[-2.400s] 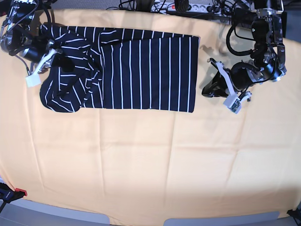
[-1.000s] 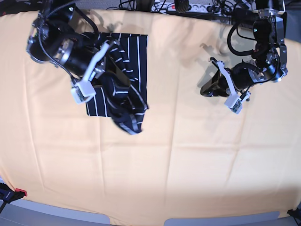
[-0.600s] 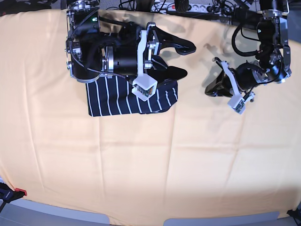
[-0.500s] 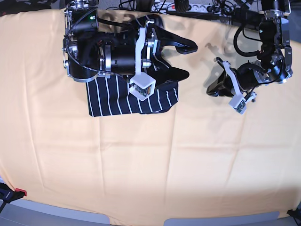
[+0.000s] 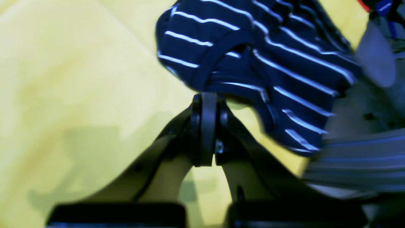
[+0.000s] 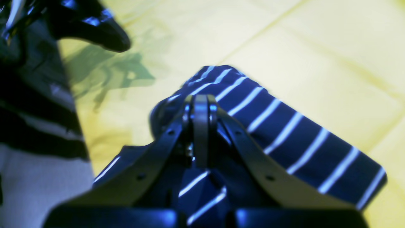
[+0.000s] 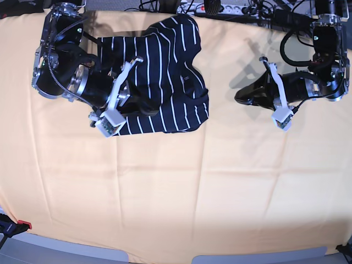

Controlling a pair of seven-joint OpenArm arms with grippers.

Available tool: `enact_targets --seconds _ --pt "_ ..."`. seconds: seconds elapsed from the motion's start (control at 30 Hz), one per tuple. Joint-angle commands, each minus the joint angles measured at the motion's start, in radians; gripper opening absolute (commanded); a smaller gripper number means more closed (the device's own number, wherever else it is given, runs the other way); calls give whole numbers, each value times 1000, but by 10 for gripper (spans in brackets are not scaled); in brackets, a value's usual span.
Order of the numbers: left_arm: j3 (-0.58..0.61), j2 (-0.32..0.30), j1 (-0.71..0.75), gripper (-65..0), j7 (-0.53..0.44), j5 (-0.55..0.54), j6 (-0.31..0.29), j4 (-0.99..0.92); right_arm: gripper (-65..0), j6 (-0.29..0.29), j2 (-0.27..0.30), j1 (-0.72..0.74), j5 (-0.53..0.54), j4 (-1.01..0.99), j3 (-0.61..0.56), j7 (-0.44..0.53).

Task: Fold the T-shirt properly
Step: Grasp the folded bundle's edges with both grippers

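T-shirt (image 7: 165, 71) cloth, dark navy with thin white stripes, lay bunched in a rough folded heap on the upper left part of the counter (image 7: 181, 187), which was covered in a creased yellow-orange sheet. Its lower edge ran fairly straight, while the upper part rose in a loose hump toward the far edge of the counter.

On the base view's left, the right arm reached over the garment's left side, its body covering part of the stripes. The right end effector (image 6: 200, 106) was clenched, the two jaws pressed together with no gap. In the right wrist view the striped cloth spread directly under and beyond the tips, and a fold sat between the finger frames closer to the camera (whether any fabric was actually pinched at the tips could not be made out).

On the base view's right, the left arm hung well apart from the garment, over bare sheet. The left end effector (image 5: 205, 101) was likewise clenched, jaws meeting. From the left wrist view a rounded, blurred lobe of the T-shirt (image 5: 253, 63) appeared just past the tips, yet the base view showed clear sheet between them, so nothing was held there.

Cables and a power strip (image 7: 220, 7) lined the far edge.
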Motion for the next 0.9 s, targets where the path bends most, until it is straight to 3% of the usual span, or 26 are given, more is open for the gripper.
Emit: enact_targets --seconds 0.0,0.13,0.43,0.57,0.73,0.87 --pt "-8 -16 -18 -650 -49 27 -5 16 -650 7 14 11 15 -2 2 26" --pt "-6 -16 -34 -650 -79 127 -5 16 -650 7 19 11 6 -45 2 26" --pt "9 -21 -33 -650 -54 112 -5 16 -650 7 74 41 -52 -48 2 44" --pt "121 -36 -34 -650 -49 120 -5 16 -650 7 77 40 -53 -48 2 44" --pt "301 -42 -77 -650 -52 294 -5 23 -650 7 90 41 -106 -49 3 54" --pt "367 -53 -113 -650 -126 381 -5 23 -650 7 110 41 -101 -49 2 63"
